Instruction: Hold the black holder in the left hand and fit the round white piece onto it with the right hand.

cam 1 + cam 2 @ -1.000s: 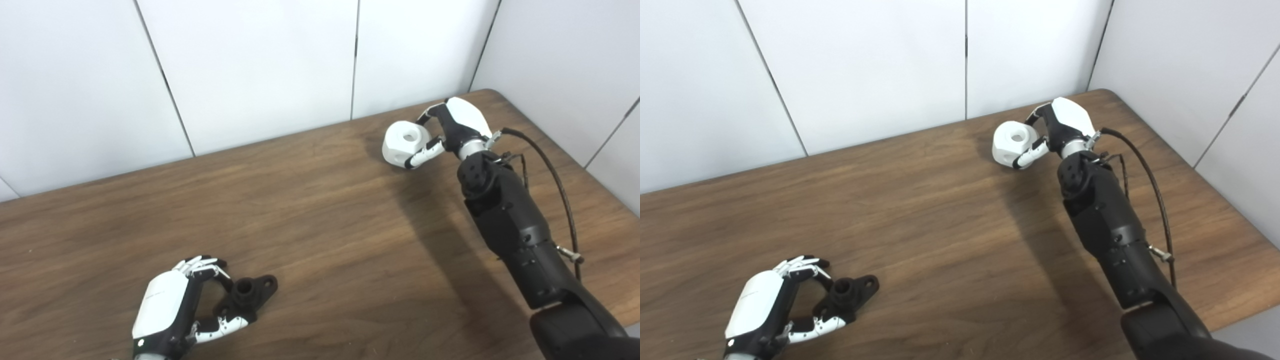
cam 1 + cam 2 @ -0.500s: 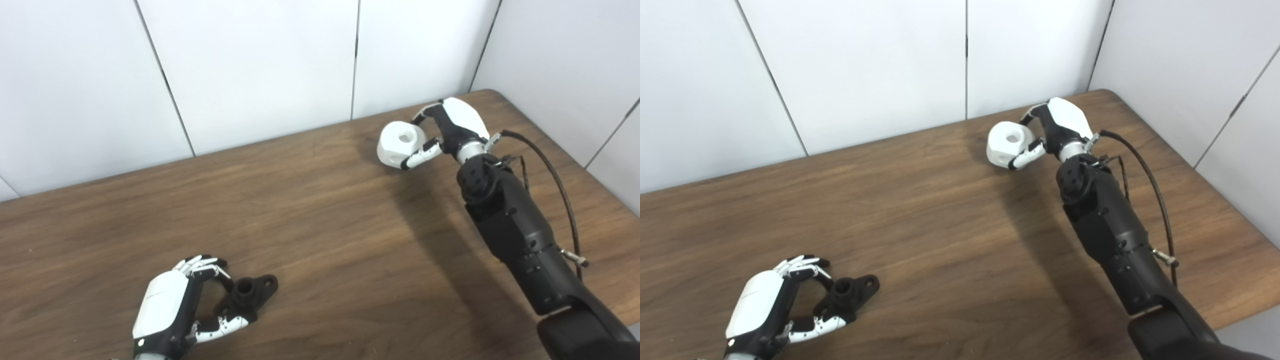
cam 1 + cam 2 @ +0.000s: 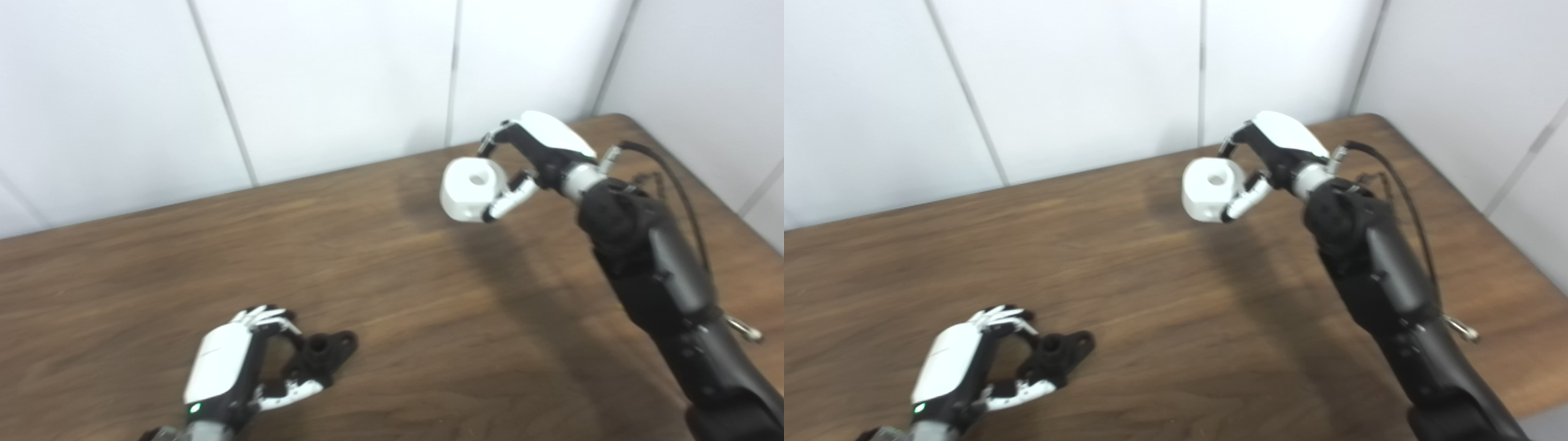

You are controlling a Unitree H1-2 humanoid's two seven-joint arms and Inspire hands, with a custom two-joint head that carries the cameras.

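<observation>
The black holder [image 3: 321,354] lies on the wooden table [image 3: 380,269] near the front left, a small flanged piece with a round socket on top. My left hand [image 3: 236,367] is curled around it, fingers and thumb touching its near side. The round white piece [image 3: 471,187], a chunky cylinder with a hole in its top, hangs above the table at the back right. My right hand [image 3: 539,153] is shut on it from the right, thumb against its near side and fingers over its far side.
White wall panels [image 3: 331,79] stand close behind the table and along its right side. A black cable [image 3: 680,184] loops off my right forearm. The table's right edge [image 3: 1494,226] runs near that arm.
My right hand has lifted the white piece off the table and carried it left. The camera has shifted, moving the whole picture a little right. The left hand stays on the holder.
</observation>
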